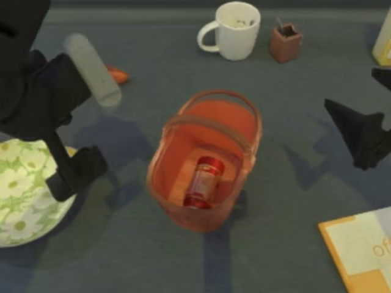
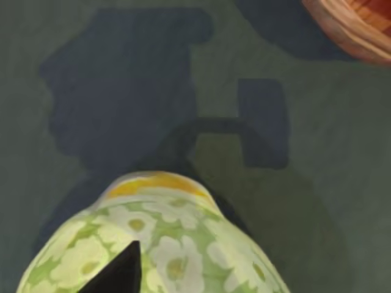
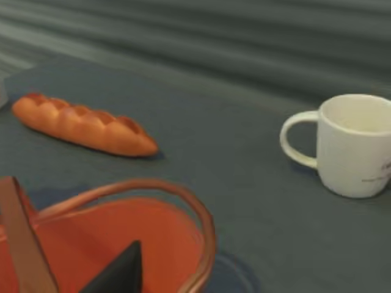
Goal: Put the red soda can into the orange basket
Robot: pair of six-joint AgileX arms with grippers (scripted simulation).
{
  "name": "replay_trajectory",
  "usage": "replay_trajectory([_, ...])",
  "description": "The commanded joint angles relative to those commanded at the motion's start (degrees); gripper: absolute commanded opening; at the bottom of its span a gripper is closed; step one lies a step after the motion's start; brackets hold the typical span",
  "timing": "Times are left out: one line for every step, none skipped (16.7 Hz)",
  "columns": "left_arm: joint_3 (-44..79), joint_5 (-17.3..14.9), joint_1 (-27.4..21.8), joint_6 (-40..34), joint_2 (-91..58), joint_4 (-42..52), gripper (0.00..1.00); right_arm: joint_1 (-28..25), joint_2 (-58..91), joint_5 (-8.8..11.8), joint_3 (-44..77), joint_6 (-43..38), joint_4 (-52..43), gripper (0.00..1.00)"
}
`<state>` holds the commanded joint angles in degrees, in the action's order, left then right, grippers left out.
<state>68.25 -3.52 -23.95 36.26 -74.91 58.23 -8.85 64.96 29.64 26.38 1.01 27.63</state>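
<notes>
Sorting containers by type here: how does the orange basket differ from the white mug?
The orange basket is woven, oval and orange-red; the white mug is smooth, round and white. The basket has two thin arched handles over its opening; the mug has one loop handle on its side. The basket is clearly larger and holds the red soda can lying on its side; the mug holds no can. Both stand upright and open-topped on the table.

The can, red with a silver top and a pale swirl on its side, lay on its side on the slatted floor of the basket. The basket, oval, orange-red and woven, stood upright at the middle of the table, its two thin handles arched above the can.
</notes>
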Motion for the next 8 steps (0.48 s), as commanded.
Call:
replay_trajectory([5.6, 0.0, -1.6, 2.9, -5.4, 3.6, 1.00, 0.8, -5.5, -2.6, -2.9, 0.0, -2.7, 1.00])
replay_trajectory([11.1, 0.1, -3.2, 5.7, -10.7, 7.1, 1.00, 1.5, -11.1, -5.2, -5.6, -0.1, -5.4, 1.00])
replay_trajectory([16.6, 0.3, -4.7, 8.5, -15.8, 10.4, 1.00, 2.3, -17.0, -8.0, -8.5, -0.1, -8.2, 1.00])
replay_trajectory([22.1, 0.4, -6.1, 11.2, -20.8, 13.5, 1.00, 3.0, -22.5, -10.5, -11.0, -0.2, -10.7, 1.00])
replay_trajectory([27.4, 0.6, -7.5, 13.9, -25.6, 16.4, 1.00, 3.7, -27.9, -13.0, -13.4, -0.2, -13.2, 1.00])
replay_trajectory([32.5, 0.9, -8.7, 16.4, -30.1, 19.1, 1.00, 4.3, -33.1, -15.3, -15.6, -0.3, -15.4, 1.00])
replay_trajectory([37.5, 1.1, -9.9, 18.8, -34.3, 21.5, 1.00, 4.9, -38.5, -17.7, -17.7, -0.3, -17.7, 1.00])
replay_trajectory([42.2, 1.4, -11.0, 21.1, -38.3, 23.8, 1.00, 5.5, -43.3, -19.7, -19.5, -0.4, -19.6, 1.00])
